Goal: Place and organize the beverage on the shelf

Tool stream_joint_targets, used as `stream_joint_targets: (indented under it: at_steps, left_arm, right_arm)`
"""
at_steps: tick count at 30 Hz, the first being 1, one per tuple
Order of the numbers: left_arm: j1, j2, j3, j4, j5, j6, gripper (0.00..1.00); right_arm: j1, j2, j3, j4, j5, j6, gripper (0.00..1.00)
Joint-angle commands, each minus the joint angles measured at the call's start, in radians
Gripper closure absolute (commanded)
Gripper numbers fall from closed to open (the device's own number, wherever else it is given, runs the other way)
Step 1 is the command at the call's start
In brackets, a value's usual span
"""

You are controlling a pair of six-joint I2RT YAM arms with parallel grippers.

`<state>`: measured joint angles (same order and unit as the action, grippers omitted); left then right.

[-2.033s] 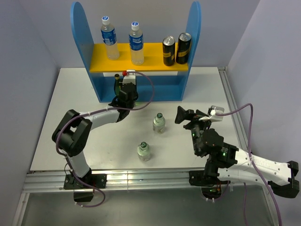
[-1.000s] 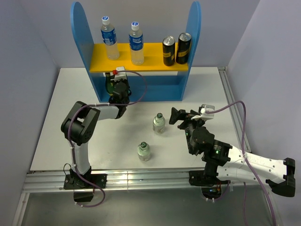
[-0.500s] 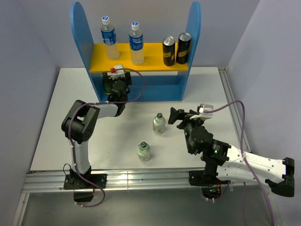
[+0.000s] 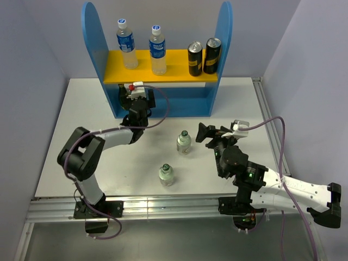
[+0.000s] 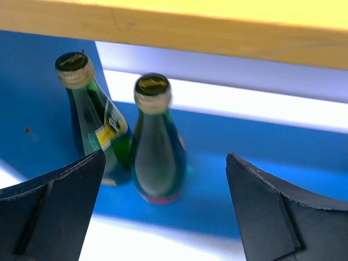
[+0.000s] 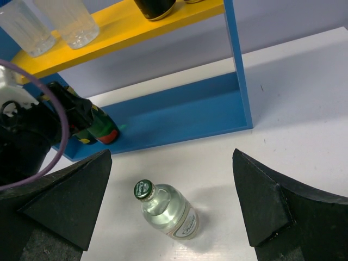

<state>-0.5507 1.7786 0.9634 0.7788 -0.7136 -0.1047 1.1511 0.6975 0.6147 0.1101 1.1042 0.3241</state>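
The blue shelf (image 4: 185, 106) stands at the back, with two clear blue-labelled bottles (image 4: 125, 43) (image 4: 157, 49) on its yellow upper board (image 4: 174, 70). In the left wrist view two dark green bottles (image 5: 95, 125) (image 5: 157, 147) stand upright side by side on the blue base (image 5: 261, 163). My left gripper (image 5: 166, 157) is open just in front of them, its fingers apart from the glass. Two short clear bottles (image 4: 184, 142) (image 4: 166, 174) stand on the table. My right gripper (image 6: 172, 155) hovers open above and to the right of the farther one (image 6: 168, 209).
Two black-and-gold cans (image 4: 196, 58) (image 4: 211, 55) occupy the right half of the upper board. The shelf's tall side panels (image 4: 224, 32) flank both levels. The left arm's cable (image 4: 160, 98) loops in front of the base. White table (image 4: 81, 141) spreads around the short bottles.
My left gripper opened and let go of a green bottle, which now stands on the shelf base beside the other. The right arm has barely moved.
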Motion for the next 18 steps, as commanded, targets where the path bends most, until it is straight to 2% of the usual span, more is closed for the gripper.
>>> stream_joint_targets:
  at_steps: [1,7,8,9,12,16,18]
  left_arm:
    - [-0.052,-0.125,-0.025,-0.119,-0.043,-0.078,0.01]
    - [-0.150,-0.330,-0.075,-0.387,-0.107,-0.171,0.01]
    - [-0.163,-0.399,-0.083,-0.433,-0.106,-0.197,0.01]
    - [-0.185,-0.433,-0.086,-0.544,-0.107,-0.257,0.01]
    - [-0.241,-0.571,-0.126,-0.683,-0.089,-0.343,0.01]
    - [-0.333,-0.746,-0.176,-0.829,-0.087,-0.415,0.01]
    - [-0.394,-0.781,-0.180,-0.892,-0.092,-0.452,0.01]
  right_arm:
    - [-0.010,-0.006,-0.013,0.052,0.020,-0.002,0.01]
    - [-0.025,0.039,-0.038,0.082,-0.162,-0.033,0.01]
    - [-0.031,0.045,-0.039,0.070,-0.196,-0.010,0.01]
    - [-0.037,0.066,-0.040,0.060,-0.272,0.007,0.01]
    - [-0.096,0.127,-0.035,0.024,-0.393,0.090,0.01]
    - [-0.166,0.227,-0.015,0.014,-0.458,0.154,0.01]
    - [-0.185,0.290,-0.006,0.023,-0.466,0.170,0.01]
